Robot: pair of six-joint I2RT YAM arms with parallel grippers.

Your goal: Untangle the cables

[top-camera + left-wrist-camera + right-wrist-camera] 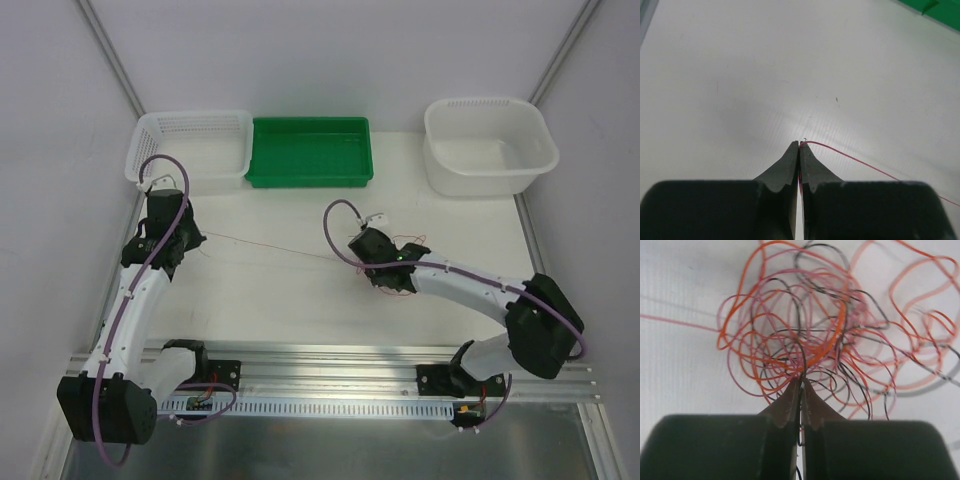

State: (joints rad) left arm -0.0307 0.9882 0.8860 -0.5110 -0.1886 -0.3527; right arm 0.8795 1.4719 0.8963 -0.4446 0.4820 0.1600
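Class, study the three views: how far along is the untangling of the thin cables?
Done: one red wire runs out in a long line from the tangle. In hand: the left end effector is shut on its end; the right end effector pinches a black wire at the tangle's edge. Left: most orange, pink and black loops are knotted together.

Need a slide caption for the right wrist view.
Right gripper shut on a dark strand of the tangled orange, pink and black cables.

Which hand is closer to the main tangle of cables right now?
Right. The right hand grips a dark wire at the tangle; the left hand pinches a red strand far to its left.
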